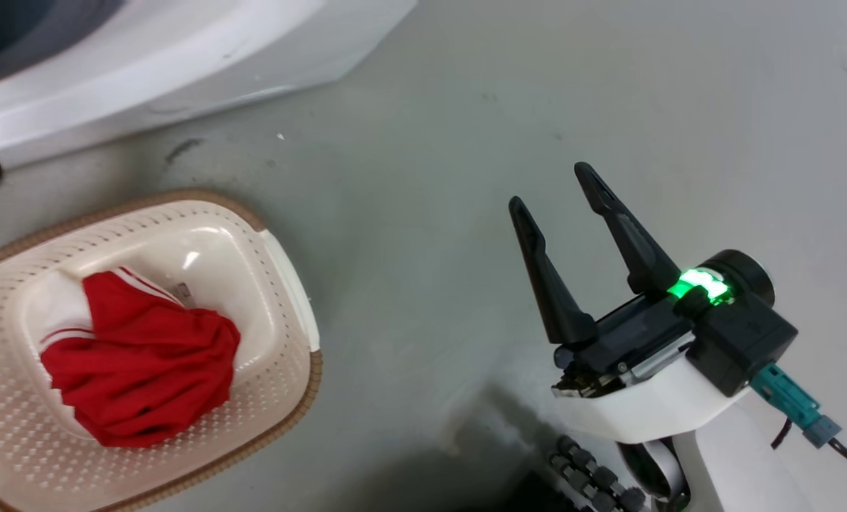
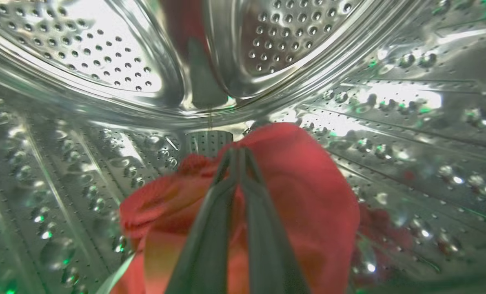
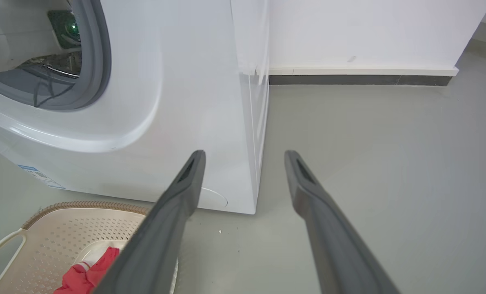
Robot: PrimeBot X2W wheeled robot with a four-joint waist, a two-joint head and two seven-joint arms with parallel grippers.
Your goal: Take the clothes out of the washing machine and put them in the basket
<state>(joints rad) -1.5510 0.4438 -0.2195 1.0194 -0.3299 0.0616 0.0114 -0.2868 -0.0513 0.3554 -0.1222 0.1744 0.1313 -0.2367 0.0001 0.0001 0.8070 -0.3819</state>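
At the bottom centre of the left wrist view, the left gripper [image 2: 236, 157] has its fingers pressed together on a red garment [image 2: 308, 196] low in the steel drum [image 2: 83, 61]. In the head view, the right gripper [image 1: 548, 185] spreads wide at the right; a second red garment [image 1: 146, 370] lies in the basket [image 1: 291, 284] at lower left, below the washing machine [image 1: 181, 57].

Head over basket; right wrist over bare floor; left wrist inside drum [image 2: 104, 61].

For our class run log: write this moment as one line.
left claw: shut on red cloth in drum | right claw: open | basket: holds red-white garment
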